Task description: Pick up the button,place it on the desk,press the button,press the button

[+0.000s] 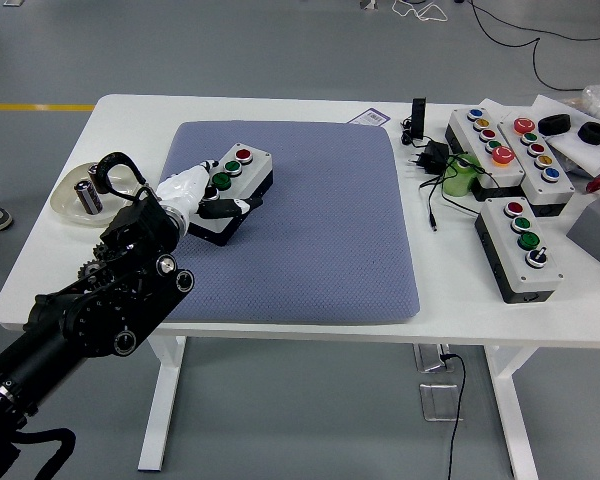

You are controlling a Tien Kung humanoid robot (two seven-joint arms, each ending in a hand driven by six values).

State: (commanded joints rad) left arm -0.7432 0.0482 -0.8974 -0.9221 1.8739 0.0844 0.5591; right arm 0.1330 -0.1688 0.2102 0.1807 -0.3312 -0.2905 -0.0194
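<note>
A grey button box point(242, 176) with a red button point(244, 155) and two green buttons point(222, 181) lies on the blue-grey mat point(310, 240), in its far left part. My left hand point(212, 200), white-covered with black fingertips point(246, 206), lies over the box's left end. Its fingers are open over the box and do not grip it. The box rests on the mat, slightly turned. My black left arm comes in from the lower left corner. My right arm does not show.
A clear bowl point(72, 207) holding a small cylinder stands left of the mat, close to my wrist. At the right are three more button boxes point(520, 248), a green bottle point(461, 176), a black plug adapter point(430, 156) and cables.
</note>
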